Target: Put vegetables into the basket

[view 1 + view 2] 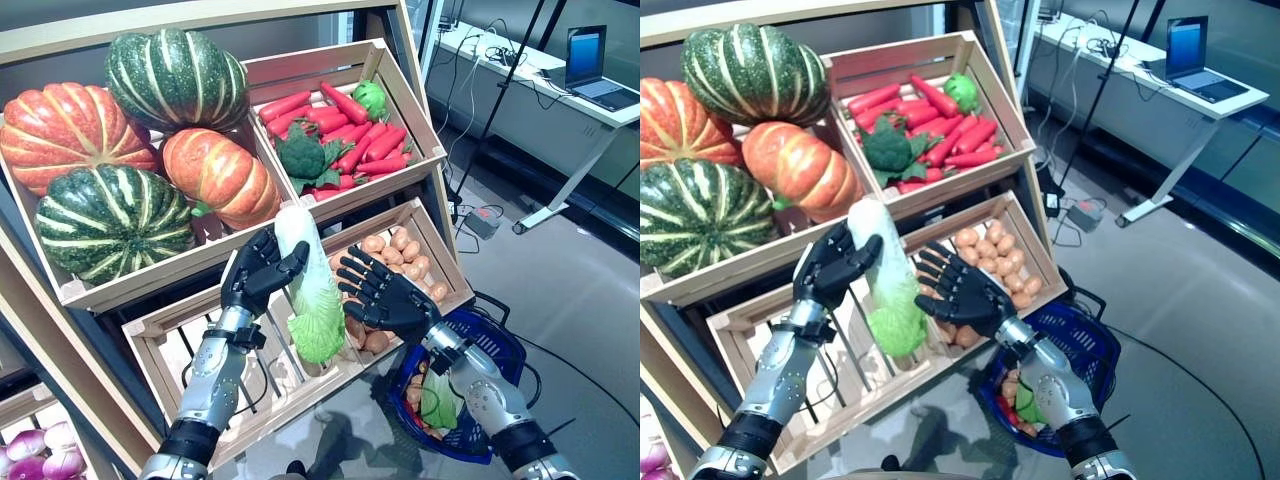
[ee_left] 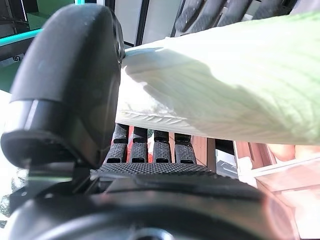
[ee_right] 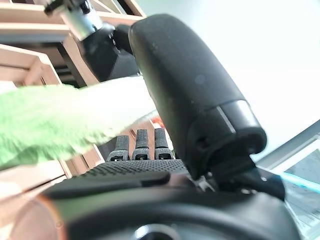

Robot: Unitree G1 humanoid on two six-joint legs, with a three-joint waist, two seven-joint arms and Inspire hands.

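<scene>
- The left hand (image 1: 258,272) holds a cabbage (image 1: 305,290) in front of the shelf, fingers and thumb curled round its white stalk end; the leafy green end hangs down over the lower crate (image 1: 160,345).
- The right hand (image 1: 385,295) is just beside the cabbage's leafy end, fingers spread and straight, holding nothing. It looks ready to take or steady the cabbage.
- The basket (image 1: 495,350) sits on the floor below and right of the right hand, well apart from the cabbage. It already holds some vegetables, including something green and some orange pieces.
- Judged risk: the grip is at one end only, so the long cabbage could swing or slip out before it is over the basket.
- Judged risk: if the right hand closes on the soft leaves, they may give way or tear instead of carrying the weight.
- Judged risk: a handover here sits over the crate of potatoes (image 1: 400,255); a drop would land there or on the floor, not in the basket.
- The right forearm lies over the basket's opening and could block the drop.
- Pumpkins (image 1: 110,215) and carrots (image 1: 345,135) stay in the upper crates, untouched.
</scene>
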